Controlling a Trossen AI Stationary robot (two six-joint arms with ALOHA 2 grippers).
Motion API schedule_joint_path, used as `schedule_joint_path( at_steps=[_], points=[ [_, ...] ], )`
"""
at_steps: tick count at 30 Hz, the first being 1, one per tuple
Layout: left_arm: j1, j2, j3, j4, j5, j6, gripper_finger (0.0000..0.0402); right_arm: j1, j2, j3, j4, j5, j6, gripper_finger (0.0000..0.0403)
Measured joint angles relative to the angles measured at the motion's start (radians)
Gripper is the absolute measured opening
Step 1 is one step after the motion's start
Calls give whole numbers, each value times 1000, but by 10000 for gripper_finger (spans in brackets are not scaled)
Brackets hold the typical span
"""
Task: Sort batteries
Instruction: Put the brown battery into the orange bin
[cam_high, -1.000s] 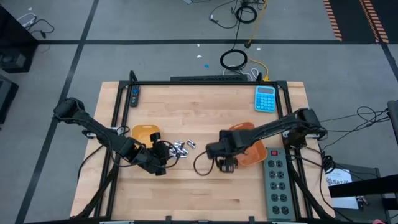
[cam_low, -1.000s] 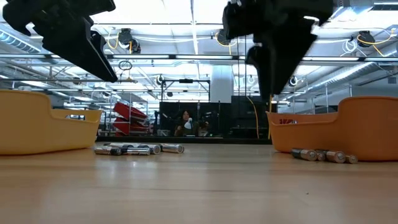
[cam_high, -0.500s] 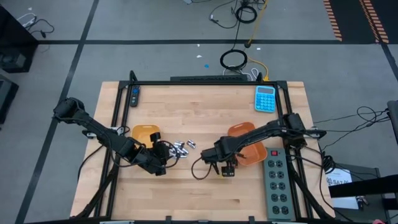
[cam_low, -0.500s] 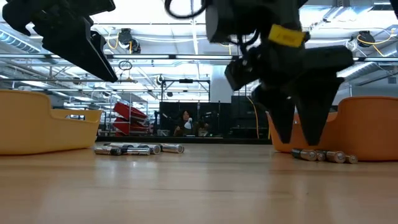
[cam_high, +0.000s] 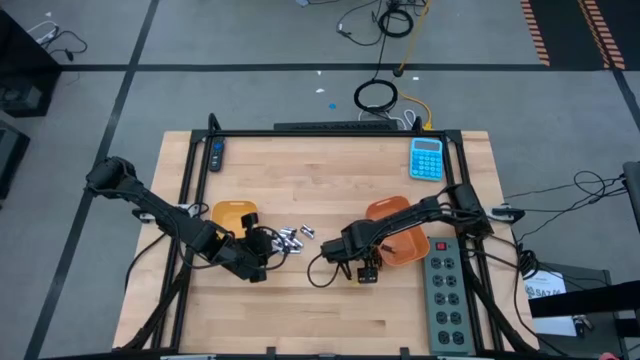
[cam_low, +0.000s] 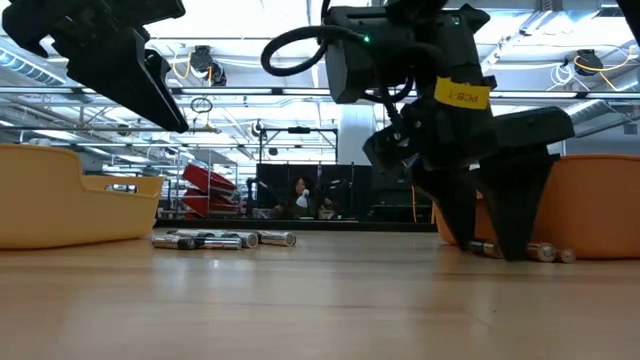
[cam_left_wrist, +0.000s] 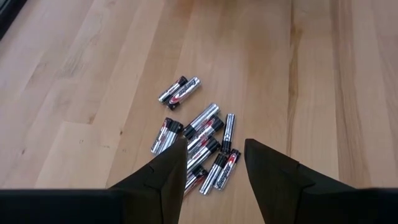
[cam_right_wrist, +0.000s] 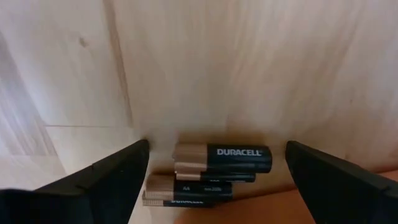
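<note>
A heap of silvery-grey batteries (cam_high: 292, 237) (cam_left_wrist: 199, 134) (cam_low: 222, 240) lies on the table right of the yellow tray (cam_high: 232, 212). My left gripper (cam_high: 260, 247) (cam_left_wrist: 214, 146) hovers open just short of that heap, well above the table. Dark copper-ended batteries (cam_right_wrist: 224, 152) (cam_low: 520, 250) lie side by side against the near wall of the orange tray (cam_high: 395, 215) (cam_low: 600, 200). My right gripper (cam_high: 366, 272) (cam_low: 490, 250) (cam_right_wrist: 216, 149) points straight down, open, with one finger on each side of them and its tips close to the table.
A blue calculator (cam_high: 427, 158) lies at the far right. A grey power strip (cam_high: 445, 290) runs along the right edge, and a remote (cam_high: 217, 152) lies far left. Bare wood spreads near the front edge. A person (cam_low: 298, 198) sits far off in the room.
My right gripper has come down from well above the table, beside the orange tray's near wall, until its fingers stand around the dark batteries. The left arm and the batteries have kept still.
</note>
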Motion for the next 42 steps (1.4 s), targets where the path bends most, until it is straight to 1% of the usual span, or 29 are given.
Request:
schedule_joint_path(
  at_steps=[5, 8, 10, 12, 17, 29, 32, 35, 38, 42],
  points=[
    [0, 0, 0, -3, 0, 0, 170, 16, 22, 5, -16, 34, -19, 367],
    [0, 0, 0, -4, 0, 0, 170, 15, 27, 5, -16, 31, -19, 351],
    [0, 0, 0, -4, 0, 0, 170, 16, 28, 5, -16, 30, -19, 327],
    [0, 0, 0, -4, 0, 0, 170, 16, 29, 3, -14, 31, -20, 296],
    [0, 0, 0, -4, 0, 0, 170, 16, 30, 1, 6, -2, -29, 194],
    [0, 0, 0, -3, 0, -1, 170, 34, 29, -1, 36, -1, -66, 190],
    [0, 0, 0, -12, 7, 0, 170, 34, 9, -2, 43, -1, -73, 190],
    [0, 0, 0, -58, 55, 36, 170, 35, -32, -8, 54, 17, -68, 190],
    [0, 0, 0, -76, 60, 59, 170, 36, -119, -5, 41, 67, -34, 190],
    [10, 0, 0, -63, 47, 50, 170, 35, -224, -3, 25, 140, 11, 190]
  ],
)
